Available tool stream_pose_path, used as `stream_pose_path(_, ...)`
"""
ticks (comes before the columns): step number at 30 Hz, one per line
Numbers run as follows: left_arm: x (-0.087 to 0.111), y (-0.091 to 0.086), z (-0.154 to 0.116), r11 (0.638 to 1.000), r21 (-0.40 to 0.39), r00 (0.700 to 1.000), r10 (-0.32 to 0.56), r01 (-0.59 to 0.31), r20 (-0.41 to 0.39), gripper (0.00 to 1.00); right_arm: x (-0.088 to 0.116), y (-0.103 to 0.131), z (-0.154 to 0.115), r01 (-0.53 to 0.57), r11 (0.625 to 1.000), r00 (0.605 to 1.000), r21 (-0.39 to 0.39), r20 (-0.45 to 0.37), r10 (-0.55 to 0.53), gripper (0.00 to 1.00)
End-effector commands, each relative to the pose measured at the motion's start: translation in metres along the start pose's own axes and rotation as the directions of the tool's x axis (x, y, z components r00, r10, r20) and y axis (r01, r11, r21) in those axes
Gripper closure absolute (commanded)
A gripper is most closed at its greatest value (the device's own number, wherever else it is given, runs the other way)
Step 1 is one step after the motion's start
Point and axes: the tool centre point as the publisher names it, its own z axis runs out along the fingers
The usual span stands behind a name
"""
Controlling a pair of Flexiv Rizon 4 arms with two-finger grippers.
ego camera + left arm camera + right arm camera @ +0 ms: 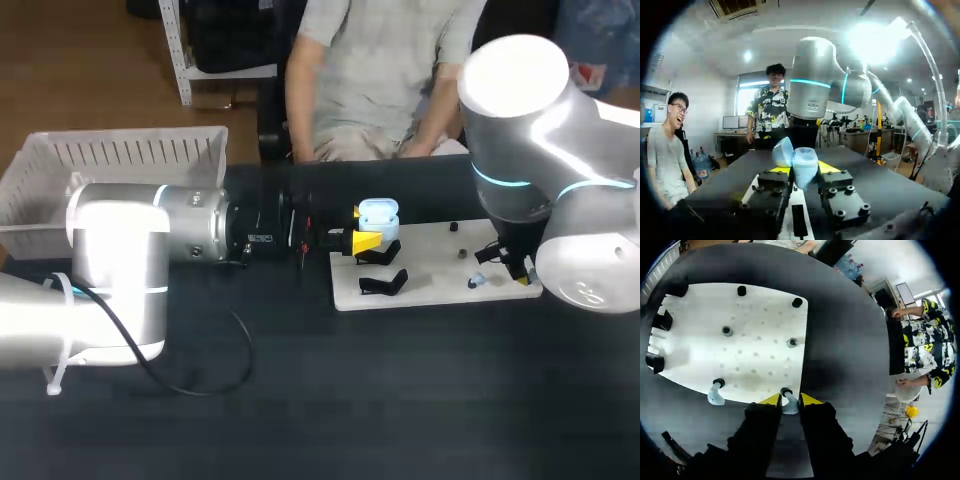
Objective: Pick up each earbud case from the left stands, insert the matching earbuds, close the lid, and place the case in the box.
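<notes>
The left gripper (366,241) pinches the case (378,212) from both sides. It holds the case up over the left end of the board (430,290), above the black stands (383,283). The lid is open.

The right gripper (790,400) is down near the right end of the board. Its two yellow tips are close together with an earbud (788,405) between them. They look like they press it from both sides. The earbud sits on a little black peg. The other earbud (715,396) sits on its own peg nearby.

I think the step now is to take this earbud off its peg. The right gripper should lift straight up and go slow, so the earbud does not tip or catch on the peg. The squeeze should be soft but firm. The earbud is small and smooth, so it could pop out.

Next, the earbud needs to go over to the open case. The left gripper should hold the case steady, with the open side where the earbud can drop in. The box (120,150) is far off at the left, for later.
</notes>
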Motion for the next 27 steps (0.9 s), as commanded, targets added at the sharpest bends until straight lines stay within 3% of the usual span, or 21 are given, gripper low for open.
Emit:
stream_pose_path(1,0.001,-0.002,0.001,1.000,-0.008,1.000,0.004,-0.004,0.002,1.00,0.000,0.001,0.000,-0.003,1.000,1.000,0.003,0.001,0.003,0.78)
stream_pose_path(4,0.001,-0.002,0.001,1.000,-0.008,1.000,0.004,-0.004,0.002,1.00,0.000,0.001,0.001,-0.004,1.000,1.000,0.002,0.000,0.004,0.80)
stream_pose_path(7,0.001,-0.002,0.001,1.000,-0.008,1.000,0.004,-0.004,0.002,1.00,0.001,0.002,0.002,-0.006,1.000,1.000,0.000,0.000,0.006,1.00)
stream_pose_path(18,0.001,-0.002,0.001,1.000,-0.008,1.000,0.004,-0.004,0.002,1.00,0.001,0.001,-0.008,-0.021,1.000,1.000,0.010,0.004,0.021,1.00)
stream_pose_path(27,0.001,-0.002,0.001,1.000,-0.008,1.000,0.004,-0.004,0.002,1.00,0.003,0.006,-0.034,-0.037,0.998,0.999,0.044,0.013,0.036,1.00)
